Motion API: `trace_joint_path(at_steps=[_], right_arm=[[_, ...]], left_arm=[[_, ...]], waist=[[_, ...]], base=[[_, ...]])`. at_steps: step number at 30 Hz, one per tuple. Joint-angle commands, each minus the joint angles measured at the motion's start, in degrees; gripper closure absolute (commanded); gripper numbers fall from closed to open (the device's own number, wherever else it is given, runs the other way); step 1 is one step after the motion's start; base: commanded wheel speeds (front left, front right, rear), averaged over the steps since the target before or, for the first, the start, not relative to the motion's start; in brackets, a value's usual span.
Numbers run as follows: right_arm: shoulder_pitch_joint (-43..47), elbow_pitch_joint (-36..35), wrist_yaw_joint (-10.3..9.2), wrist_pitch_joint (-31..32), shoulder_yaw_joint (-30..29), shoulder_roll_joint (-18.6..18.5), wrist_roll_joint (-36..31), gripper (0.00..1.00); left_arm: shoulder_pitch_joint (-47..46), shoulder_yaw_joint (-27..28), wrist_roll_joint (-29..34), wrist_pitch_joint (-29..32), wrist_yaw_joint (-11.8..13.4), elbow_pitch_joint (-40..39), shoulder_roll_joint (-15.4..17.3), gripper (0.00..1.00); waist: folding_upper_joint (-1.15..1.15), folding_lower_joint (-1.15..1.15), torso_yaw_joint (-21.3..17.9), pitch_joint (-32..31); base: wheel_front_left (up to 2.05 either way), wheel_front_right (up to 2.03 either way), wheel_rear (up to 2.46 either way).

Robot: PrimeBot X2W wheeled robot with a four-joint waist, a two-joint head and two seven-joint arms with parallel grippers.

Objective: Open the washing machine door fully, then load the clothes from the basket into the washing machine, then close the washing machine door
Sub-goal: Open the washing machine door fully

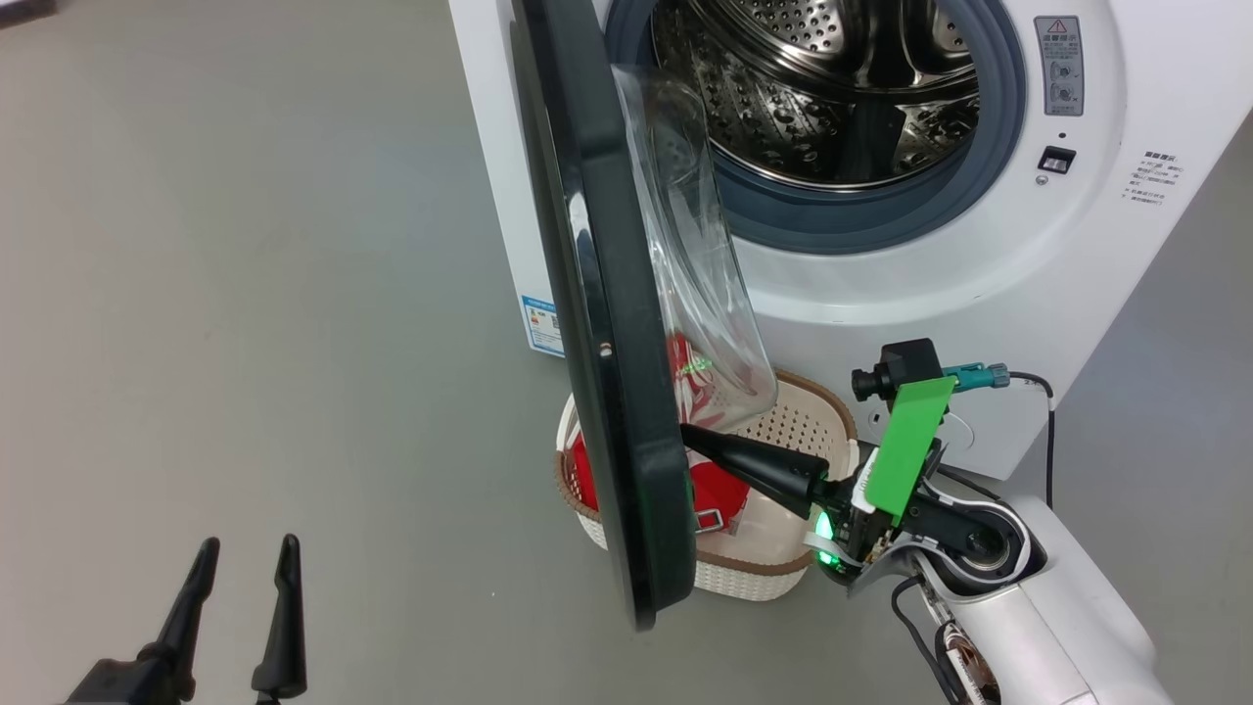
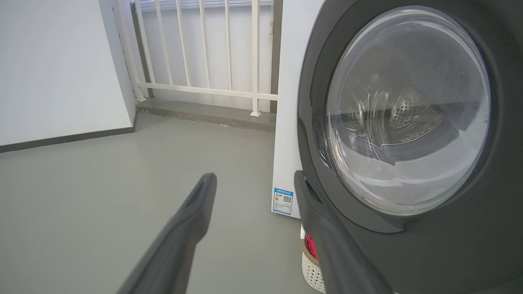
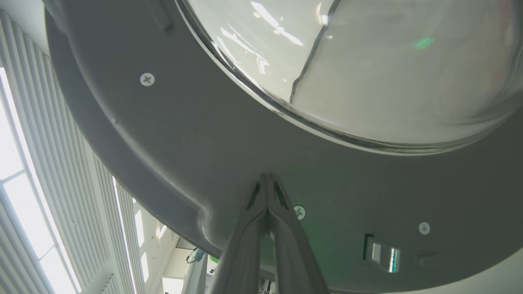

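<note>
While the washing machine door [image 1: 597, 294] stands partly open, the right gripper [image 3: 267, 178] has its jaws pinched together, tips against the door's inner face. Over on the other side the left gripper [image 1: 247, 543] has its jaws apart. Red clothes [image 1: 719, 490] sit in the basket [image 1: 783, 578] under the door.

The setting is a bare indoor room set up as a laundry test area. A big white box-shaped front-loading washing machine [image 1: 979, 284] stands free on a smooth, seamless grey floor [image 1: 245, 294]. A plain white wall [image 2: 53, 69] with a dark skirting strip [image 2: 65, 139] runs to a white vertical-bar railing [image 2: 204, 87], which is mounted on a low raised grey sill [image 2: 204, 115].
</note>
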Motion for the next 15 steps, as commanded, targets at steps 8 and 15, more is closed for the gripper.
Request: trace_joint_path(at_steps=[8,15], right_arm=[[-0.1,-1.4,0.10,0.6,0.4,1.8,-1.5,1.00],[-0.3,-1.3,0.10,0.7,0.0,2.0,-1.9,1.00]], left_arm=[[-0.4,2.0,0.4,-0.5,-0.2,-1.5,1.1,0.00],[-0.5,2.2,0.5,-0.5,-0.2,-1.6,1.0,0.00]], waist=[[0.00,0.00,-0.3,0.0],[0.00,0.00,-0.5,0.2]], base=[[0.00,0.00,0.00],[0.00,0.00,0.00]])
